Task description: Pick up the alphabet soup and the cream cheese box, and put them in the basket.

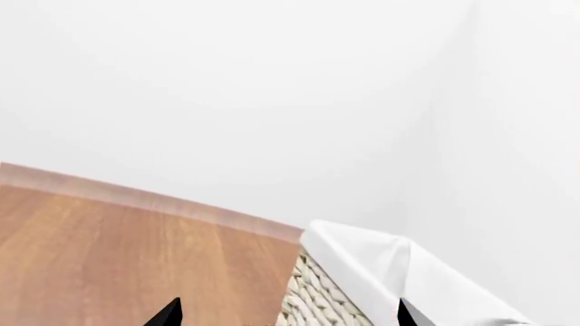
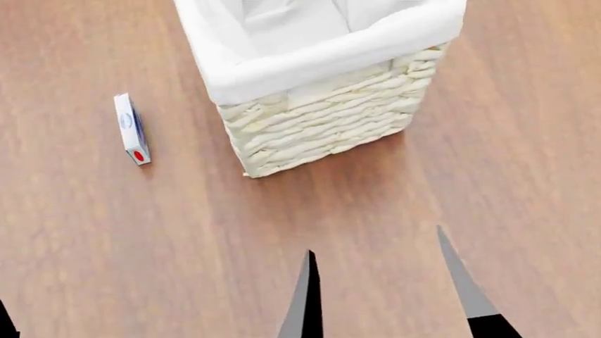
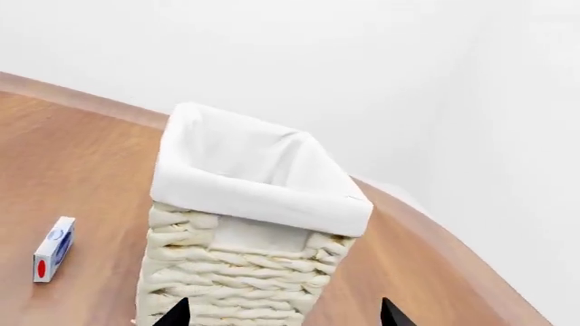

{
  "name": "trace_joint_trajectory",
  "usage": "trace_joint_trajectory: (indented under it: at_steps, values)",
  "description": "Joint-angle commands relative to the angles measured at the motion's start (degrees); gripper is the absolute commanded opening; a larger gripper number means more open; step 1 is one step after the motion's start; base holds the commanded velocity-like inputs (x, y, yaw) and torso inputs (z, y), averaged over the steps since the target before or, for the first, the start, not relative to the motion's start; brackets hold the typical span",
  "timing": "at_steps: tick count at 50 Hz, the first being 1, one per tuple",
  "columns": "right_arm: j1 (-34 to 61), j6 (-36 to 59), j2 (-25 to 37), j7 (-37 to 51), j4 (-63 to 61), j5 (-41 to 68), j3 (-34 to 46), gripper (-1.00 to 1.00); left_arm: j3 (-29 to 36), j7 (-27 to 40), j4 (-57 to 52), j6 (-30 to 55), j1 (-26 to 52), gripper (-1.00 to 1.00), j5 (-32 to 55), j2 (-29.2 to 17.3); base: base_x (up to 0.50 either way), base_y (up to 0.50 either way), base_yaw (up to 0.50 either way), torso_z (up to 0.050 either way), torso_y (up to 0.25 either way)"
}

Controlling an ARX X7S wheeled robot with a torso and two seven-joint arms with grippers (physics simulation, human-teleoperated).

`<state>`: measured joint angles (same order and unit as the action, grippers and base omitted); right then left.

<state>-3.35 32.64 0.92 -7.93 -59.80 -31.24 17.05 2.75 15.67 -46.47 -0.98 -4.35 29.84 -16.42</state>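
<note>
The basket (image 2: 319, 120) is a tall cream wicker box with a white cloth liner, standing at the top centre of the head view. The cream cheese box (image 2: 131, 130), thin and white with a blue side and a red dot, lies on the wood to the left of the basket, apart from it. My right gripper (image 2: 376, 246) is open and empty, low in front of the basket's near wall (image 3: 244, 272), with the cream cheese box (image 3: 53, 249) off to its left. My left gripper (image 1: 290, 305) is open and empty, facing a corner of the basket (image 1: 317, 295). The alphabet soup is out of view.
The wooden table (image 2: 141, 246) runs under everything. Its far edge (image 1: 145, 197) meets a plain white wall (image 1: 272, 88). In the right wrist view, the table's curved edge (image 3: 471, 265) passes to the right of the basket.
</note>
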Motion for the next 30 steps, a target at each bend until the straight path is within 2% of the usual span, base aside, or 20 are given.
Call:
trace_joint_trajectory:
  at_steps: [1, 18, 30]
  values:
    - [-8.6, -0.6, -0.9, 2.1, -0.2, 0.0, 1.2, 1.0, 1.2, -0.5, 1.4, -0.6, 0.2, 1.0, 0.0, 0.2, 0.0, 0.0, 0.0, 0.0, 0.0]
    - [-21.5, -2.5, -0.9, 7.3, -0.2, 5.0, 1.9, 1.0, 1.7, -0.7, 2.8, -1.3, 0.5, 1.0, 0.2, 0.1, 0.0, 0.0, 0.0, 0.0, 0.0]
    - [-26.0, -1.7, -0.9, 9.7, -0.2, 7.1, 0.8, 1.0, 1.9, -0.5, 3.7, -1.8, 0.6, 1.0, 0.1, 0.0, 0.0, 0.0, 0.0, 0.0, 0.0]
